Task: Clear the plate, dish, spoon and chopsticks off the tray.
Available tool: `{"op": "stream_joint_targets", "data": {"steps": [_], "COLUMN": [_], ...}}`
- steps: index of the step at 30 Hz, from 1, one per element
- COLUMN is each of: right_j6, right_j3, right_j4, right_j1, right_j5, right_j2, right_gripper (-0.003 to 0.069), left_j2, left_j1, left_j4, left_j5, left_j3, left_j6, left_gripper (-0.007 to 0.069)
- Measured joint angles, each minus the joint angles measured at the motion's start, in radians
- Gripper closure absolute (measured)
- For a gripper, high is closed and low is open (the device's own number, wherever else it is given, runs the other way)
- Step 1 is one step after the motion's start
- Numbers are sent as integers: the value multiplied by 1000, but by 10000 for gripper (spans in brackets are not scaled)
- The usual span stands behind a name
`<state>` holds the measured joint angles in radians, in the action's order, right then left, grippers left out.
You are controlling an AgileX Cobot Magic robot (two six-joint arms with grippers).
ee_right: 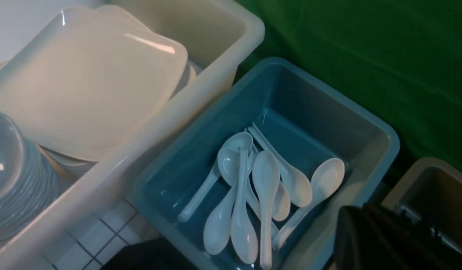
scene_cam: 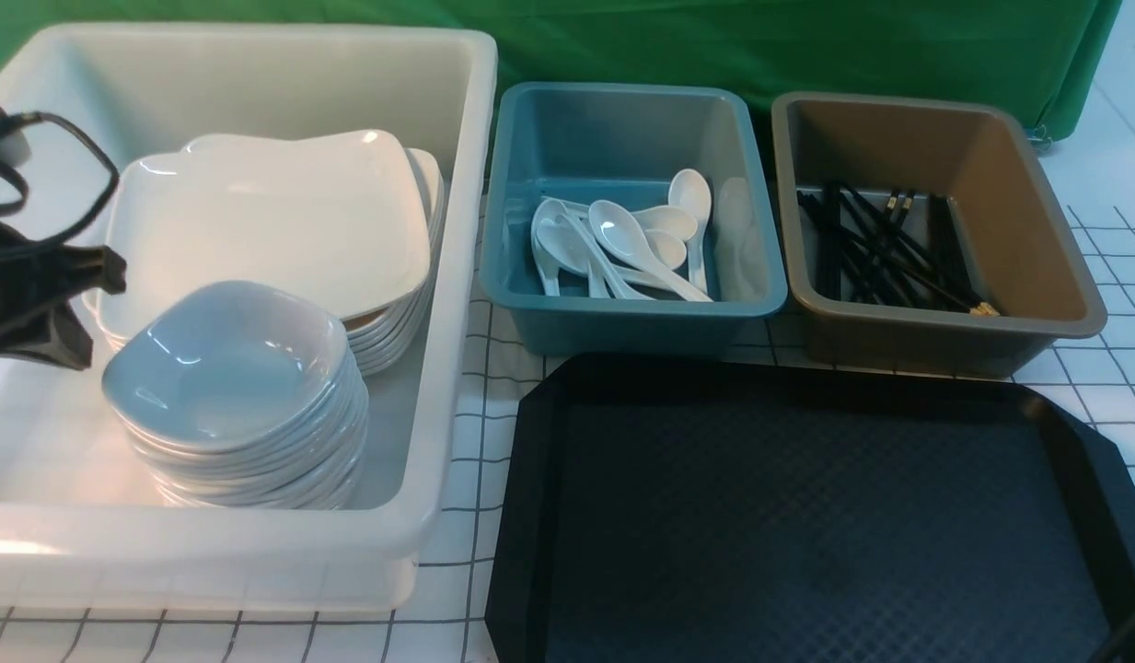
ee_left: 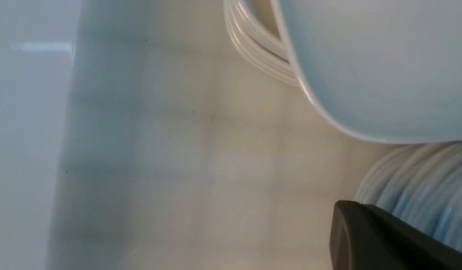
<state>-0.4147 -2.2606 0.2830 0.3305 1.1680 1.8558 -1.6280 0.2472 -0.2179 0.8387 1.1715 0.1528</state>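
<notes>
Backdrop's a green cloth [scene_cam: 806, 37], gridded table [scene_cam: 1115, 276] below. Front view: the tray [scene_cam: 806, 516] shows nothing on it; the plate [scene_cam: 272, 221] tops the stack [scene_cam: 397, 331] in the white tub [scene_cam: 461, 276], the dish [scene_cam: 226, 368] tops the pile [scene_cam: 254, 465] beside it, the spoon [scene_cam: 627, 241] lies among others in the blue tub [scene_cam: 504, 230], chopsticks [scene_cam: 862, 253] in the brown tub [scene_cam: 1036, 203]. My left claw [scene_cam: 93, 308] hangs in that white tub by the pile; spread or pressed together, I cannot tell. Left wrist: one finger [ee_left: 384, 240] just beside the pile's rims, so I reckon lift straight up, no sideways drift. Right wrist: my right claw [ee_right: 380, 240], pressed together, near the blue tub
</notes>
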Motion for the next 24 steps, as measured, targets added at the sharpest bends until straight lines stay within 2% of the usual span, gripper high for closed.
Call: {"op": "stream_joint_targets", "data": {"steps": [5, 9, 16, 21, 24], "right_j6": [-5, -5, -4, 1, 15], "right_j3": [0, 0, 0, 0, 0], "right_j4": [0, 0, 0, 10, 12], "right_j1": [0, 0, 0, 0, 0], "right_j5": [-2, -7, -7, 17, 32], "right_j2": [3, 3, 3, 3, 3], "right_gripper": [650, 650, 650, 650, 650], "left_j2": [-87, -134, -149, -157, -158], "left_j1": [0, 0, 0, 0, 0], "left_j4": [-13, -73, -114, -70, -70], "left_j5": [-41, -82, -237, -240, -170], "left_j3": [0, 0, 13, 75, 118], "left_j6": [6, 72, 105, 59, 52], "left_gripper": [625, 625, 625, 625, 625]}}
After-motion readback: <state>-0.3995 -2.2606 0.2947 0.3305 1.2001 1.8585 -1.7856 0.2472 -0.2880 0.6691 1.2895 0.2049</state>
